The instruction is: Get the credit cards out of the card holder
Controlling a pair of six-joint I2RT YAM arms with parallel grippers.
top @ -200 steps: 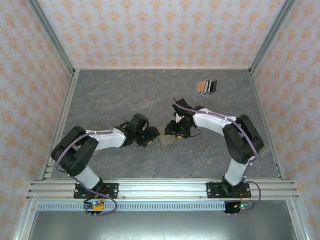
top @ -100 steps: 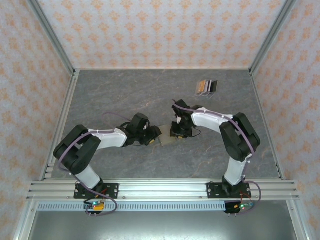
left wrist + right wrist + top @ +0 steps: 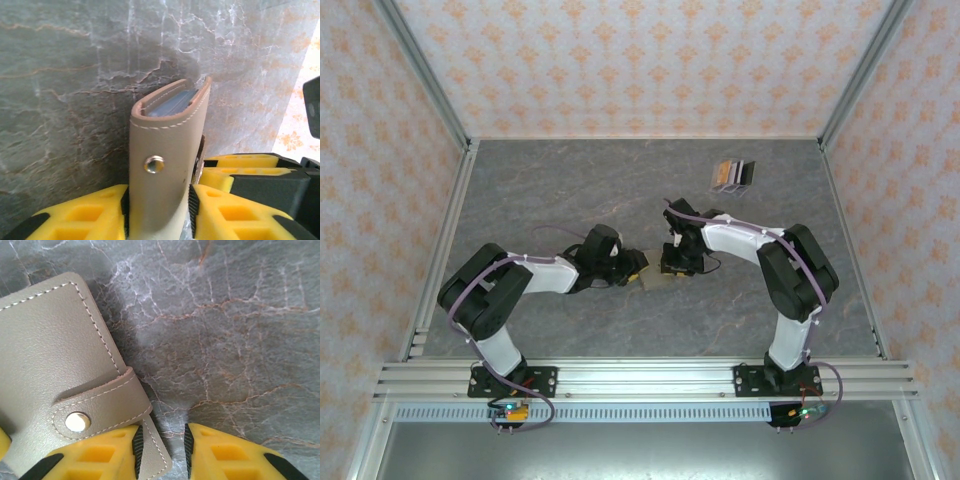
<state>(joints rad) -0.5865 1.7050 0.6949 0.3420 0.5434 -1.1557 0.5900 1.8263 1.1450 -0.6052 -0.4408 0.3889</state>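
card holder: you find the card holder [image 3: 165, 150] near the middle of the worktop [image 3: 570, 190], between your two arms; it is lifted at the left end, and grey-blue inner panels [image 3: 175, 102] peek from the tan cover's curl
left claw: your left claw [image 3: 160, 220] is closing on the holder; the yellow pads do not yet press both of its faces, but it is to serve as the anchor that stops the holder from sliding or flopping
right claw: your right claw [image 3: 162, 452] is narrow, with the holder's edge between its pads; a slit of worktop shows beside one pad, so you cannot tell whether it truly pinches
why the tab: the snap stud [image 3: 77, 421] looks fastened; by my reading, you must peel the tab off it before the cover can open and any card can be reached
step in hand: opening, not yet extracting; no card is drawn out of this holder
far side: small flat striped pieces [image 3: 732, 175] lie well apart toward the back right; they are too small to name with confidence
surface: grey, marbled and stone-like; smooth, so the holder would probably skid if you pulled one-handed
room: walls [image 3: 640, 60] with an orange motif close in three sides; aluminium rails [image 3: 640, 378] run along the near edge, where the arms are bolted
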